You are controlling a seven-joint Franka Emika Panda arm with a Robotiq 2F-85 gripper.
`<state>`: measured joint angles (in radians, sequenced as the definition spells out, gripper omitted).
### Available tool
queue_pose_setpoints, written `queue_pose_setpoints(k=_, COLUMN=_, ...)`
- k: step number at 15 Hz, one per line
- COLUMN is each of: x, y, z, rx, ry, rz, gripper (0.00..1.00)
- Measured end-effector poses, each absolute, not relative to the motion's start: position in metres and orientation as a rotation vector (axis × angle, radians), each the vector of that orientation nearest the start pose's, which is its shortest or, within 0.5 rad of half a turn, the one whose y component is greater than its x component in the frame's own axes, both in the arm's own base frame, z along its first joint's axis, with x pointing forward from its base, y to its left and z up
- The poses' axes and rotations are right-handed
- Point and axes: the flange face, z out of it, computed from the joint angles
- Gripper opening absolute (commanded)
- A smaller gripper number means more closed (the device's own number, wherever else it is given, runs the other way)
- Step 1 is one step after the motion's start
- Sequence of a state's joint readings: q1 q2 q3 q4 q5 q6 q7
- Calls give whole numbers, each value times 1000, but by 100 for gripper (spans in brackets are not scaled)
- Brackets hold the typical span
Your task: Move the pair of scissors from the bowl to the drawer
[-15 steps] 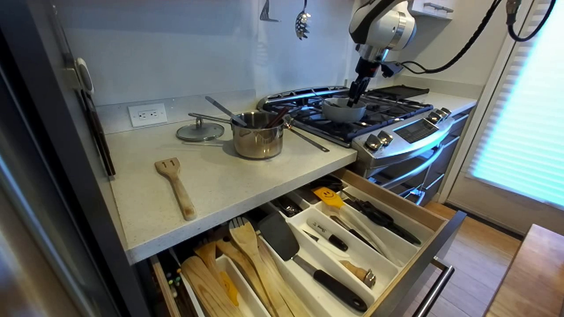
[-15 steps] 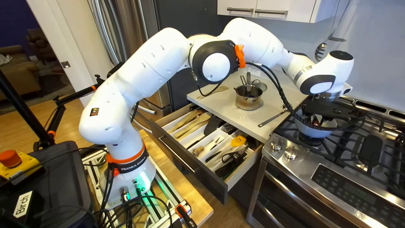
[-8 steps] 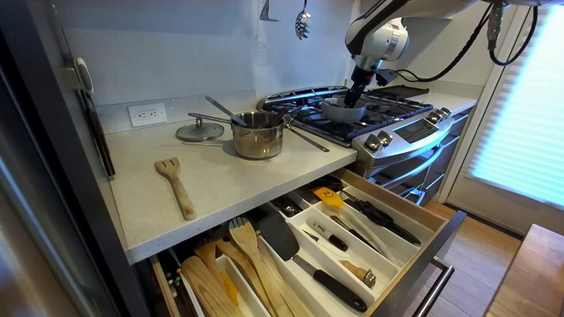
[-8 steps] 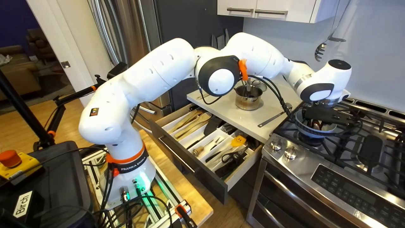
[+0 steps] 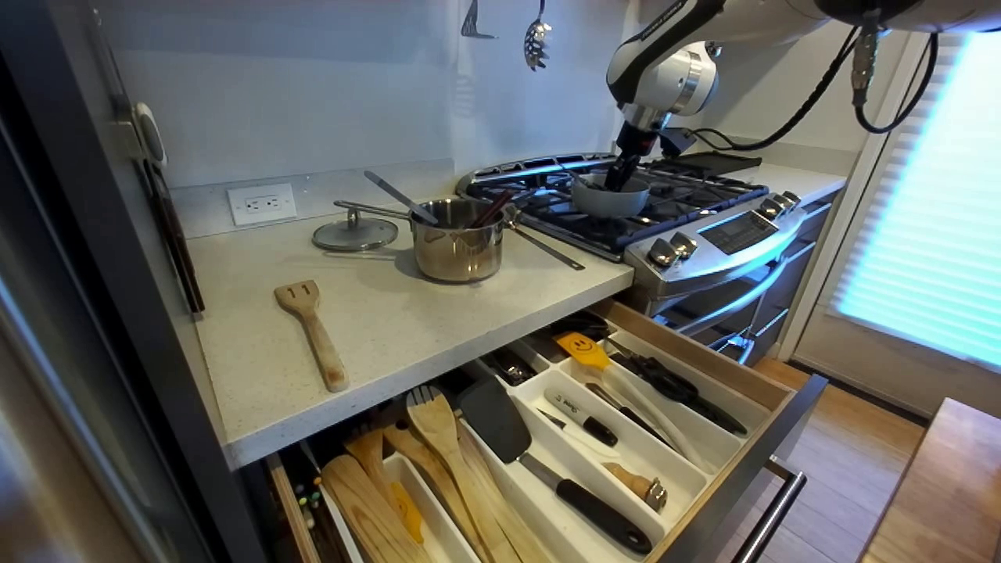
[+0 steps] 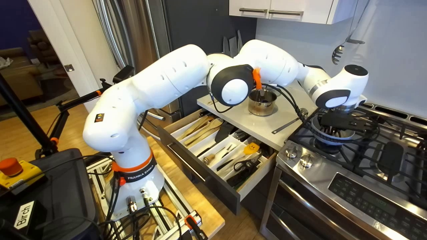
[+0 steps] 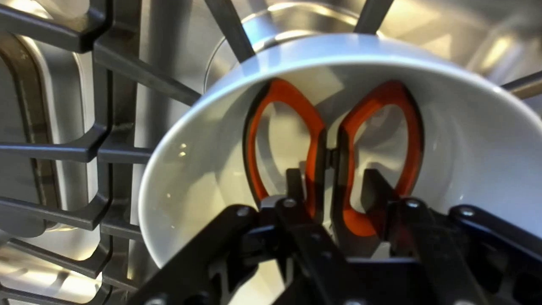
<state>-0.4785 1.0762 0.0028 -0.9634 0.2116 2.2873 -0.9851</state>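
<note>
The pair of scissors has orange-red and black handles and rests handles down in the round bowl; its blades slant up over the rim. The bowl looks pale and sits on the stove in both exterior views. My gripper points down into the bowl, also in an exterior view. Its fingers are apart, one at each handle loop, with the inner handle sides between them. A gap shows beside the right finger. The drawer is pulled open below the counter, also in an exterior view.
A steel pot with utensils, a glass lid, a wooden spatula and a long metal spoon are on the counter. Stove grates surround the bowl. The drawer's white dividers hold wooden tools, a black spatula and black-handled scissors.
My gripper has come down into the bowl and shifted slightly toward the counter, around the scissors' handles. The bowl and drawer have not moved.
</note>
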Motion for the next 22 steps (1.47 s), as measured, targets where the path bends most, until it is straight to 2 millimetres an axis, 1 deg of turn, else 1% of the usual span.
queue_pose_setpoints(k=1, x=721, y=-367, z=226, rx=-3077, ry=-605, rz=-475, gripper=27)
queue_pose_setpoints(k=2, x=721, y=-367, z=222, rx=-3076, ry=-605, rz=-472, gripper=27)
queue_pose_setpoints(k=3, x=721, y=-367, z=219, rx=-3075, ry=-605, rz=-469, gripper=21)
queue_pose_setpoints(k=4, x=721, y=-367, z=217, rx=-3075, ry=-605, rz=-468, gripper=10)
queue_pose_setpoints(k=5, x=722, y=-367, z=216, rx=-3075, ry=-606, rz=-469, gripper=4)
queue_pose_setpoints(k=6, x=723, y=-367, z=218, rx=-3075, ry=-606, rz=-476, gripper=7)
queue_pose_setpoints(k=8, x=726, y=-367, z=227, rx=-3076, ry=-616, rz=-503, gripper=7)
queue_pose_setpoints(k=11, x=729, y=-366, z=245, rx=-3073, ry=-640, rz=-550, gripper=7)
queue_pose_setpoints(k=14, x=732, y=-368, z=270, rx=-3068, ry=-627, rz=-630, gripper=7)
queue_pose_setpoints(k=16, x=730, y=-373, z=295, rx=-3064, ry=-598, rz=-692, gripper=7)
queue_pose_setpoints(k=17, x=727, y=-376, z=312, rx=-3069, ry=-584, rz=-713, gripper=7)
queue_pose_setpoints(k=18, x=721, y=-378, z=326, rx=-3063, ry=-580, rz=-692, gripper=7)
queue_pose_setpoints(k=19, x=712, y=-379, z=340, rx=-3041, ry=-586, rz=-634, gripper=7)
queue_pose_setpoints(k=22, x=673, y=-376, z=377, rx=-2946, ry=-634, rz=-434, gripper=7)
